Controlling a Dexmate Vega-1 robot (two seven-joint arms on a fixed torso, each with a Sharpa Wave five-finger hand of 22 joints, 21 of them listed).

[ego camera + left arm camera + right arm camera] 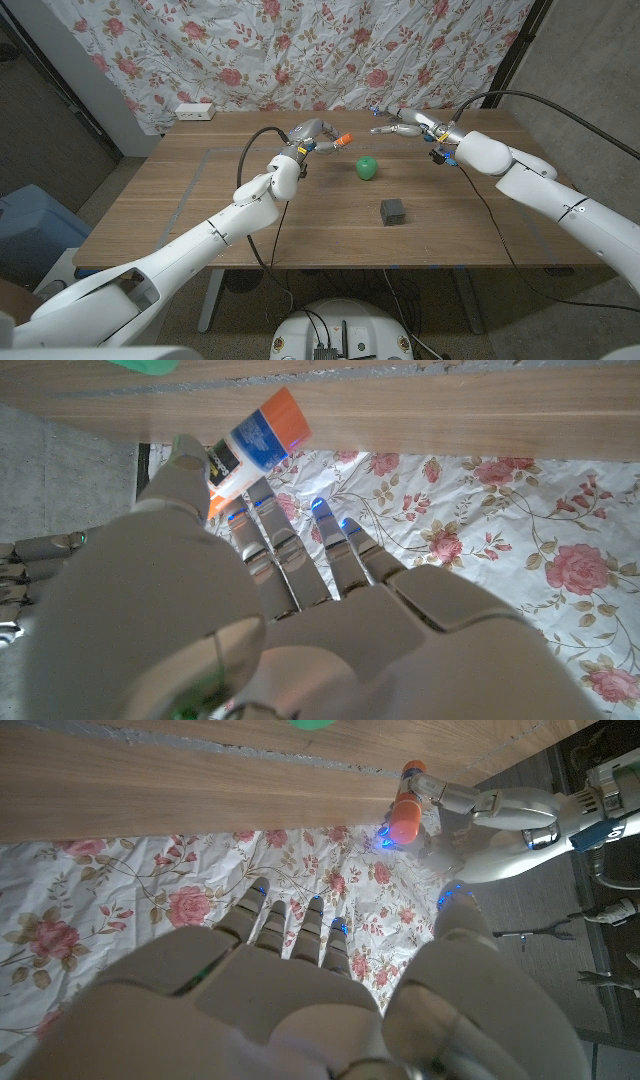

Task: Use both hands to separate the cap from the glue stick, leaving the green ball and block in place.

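A: Left hand (308,140), head view: raised over the far half of the worktop (180,200), fingers wrapped round the glue stick (335,142). Orange end points toward the right hand.

B: Confirmed from the left wrist view. Glue stick (255,445) sits between the thumb and the fingers (262,525); white body, blue label, orange end. Label print too small to read. Lower part of the stick is hidden behind the thumb.

A: Is the cap on or off?

B: Cannot tell. Right wrist view shows the stick (405,810) in the left hand (450,795) at a distance, orange at both visible ends, but no seam or gap resolves.

A: Right hand (405,127)?

B: Head view has it lifted over the far right of the worktop, fingers stretched toward the left hand, well apart from the stick. Right wrist view shows its fingers (290,925) spread, thumb apart, nothing in them. Palm side hidden.

A: Other items?

B: Green ball on the worktop between the two hands, nearer the left. Dark block (393,211) nearer the robot, apart from the ball. In both wrist views the ball is cut by the frame edge, a green sliver only.

A: Backdrop: floral cloth (330,50) behind the worktop; white power strip (194,112) at the far left corner.
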